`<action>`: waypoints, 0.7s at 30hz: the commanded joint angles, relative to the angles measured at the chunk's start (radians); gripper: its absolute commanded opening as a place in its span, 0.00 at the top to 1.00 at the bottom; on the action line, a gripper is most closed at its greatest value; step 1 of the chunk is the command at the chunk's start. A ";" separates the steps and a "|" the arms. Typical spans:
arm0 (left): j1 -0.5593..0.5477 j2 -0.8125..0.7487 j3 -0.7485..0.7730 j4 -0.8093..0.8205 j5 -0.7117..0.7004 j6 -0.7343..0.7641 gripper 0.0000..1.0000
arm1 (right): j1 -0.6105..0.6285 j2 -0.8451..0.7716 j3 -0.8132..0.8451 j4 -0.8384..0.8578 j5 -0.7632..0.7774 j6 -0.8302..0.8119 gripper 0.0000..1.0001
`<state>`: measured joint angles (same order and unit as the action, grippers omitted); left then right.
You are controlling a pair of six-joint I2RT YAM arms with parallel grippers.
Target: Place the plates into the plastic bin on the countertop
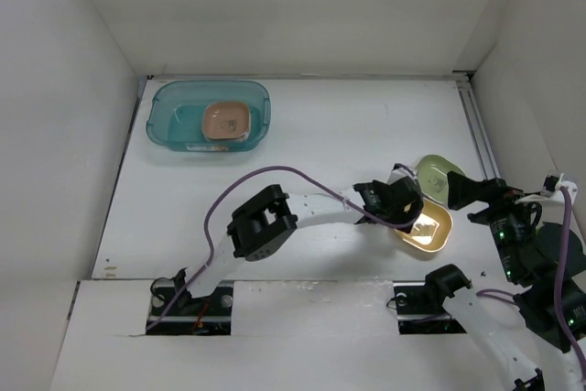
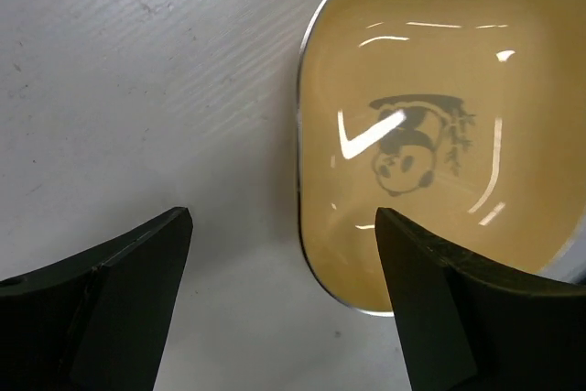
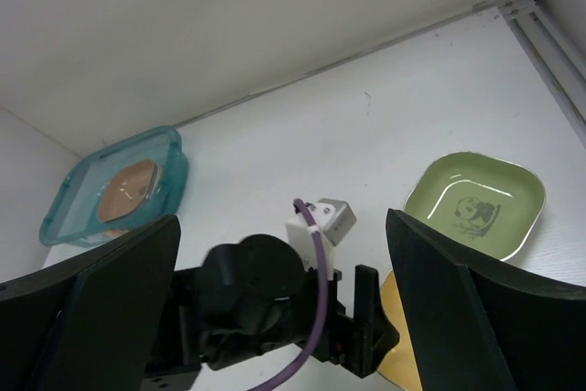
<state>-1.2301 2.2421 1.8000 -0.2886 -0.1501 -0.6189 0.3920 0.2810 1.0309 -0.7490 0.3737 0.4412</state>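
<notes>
A yellow plate [image 1: 427,228] with a panda print lies on the white countertop [image 1: 348,144] at the right. My left gripper [image 1: 409,211] is open just above it. In the left wrist view the plate [image 2: 439,125] has its left rim between the jaws of the gripper [image 2: 284,226], with the right fingertip [image 2: 439,299] over the dish. A light green plate [image 1: 438,174] lies just behind it. My right gripper [image 1: 465,191] hovers open and empty over the green plate [image 3: 474,203]. The teal bin [image 1: 165,116] at the far left holds a brown plate [image 1: 225,121].
White walls close in the countertop on the left, back and right. A metal rail [image 1: 481,130] runs along the right edge. My left arm [image 1: 265,222] stretches across the front of the table, with a purple cable [image 1: 275,171] looping above it.
</notes>
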 commanded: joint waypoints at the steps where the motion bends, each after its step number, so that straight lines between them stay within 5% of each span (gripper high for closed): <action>1: 0.015 0.054 0.073 -0.085 0.006 0.004 0.22 | -0.005 0.009 0.001 0.037 -0.012 -0.013 0.00; 5: 0.015 0.088 0.096 -0.133 -0.029 0.004 0.44 | -0.005 0.009 0.001 0.046 -0.021 -0.013 0.00; 6: 0.015 0.088 0.096 -0.151 -0.052 -0.007 0.56 | -0.005 0.000 0.001 0.046 -0.021 -0.013 0.00; 7: 0.015 0.067 0.096 -0.168 -0.121 -0.019 0.83 | -0.005 0.000 -0.008 0.046 -0.021 -0.013 0.00; 9: 0.015 0.030 0.072 -0.234 -0.202 -0.054 1.00 | -0.005 0.000 -0.008 0.046 -0.021 -0.013 0.00; 17: 0.179 -0.358 -0.238 -0.314 -0.426 -0.096 1.00 | -0.005 0.000 -0.018 0.074 -0.030 -0.013 0.00; 21: 0.444 -0.519 -0.252 -0.350 -0.479 -0.003 1.00 | -0.005 0.009 -0.038 0.099 -0.064 -0.004 0.00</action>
<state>-0.9524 1.8923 1.5444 -0.5972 -0.5041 -0.6827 0.3920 0.2810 1.0042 -0.7208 0.3466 0.4412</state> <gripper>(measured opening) 0.010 0.999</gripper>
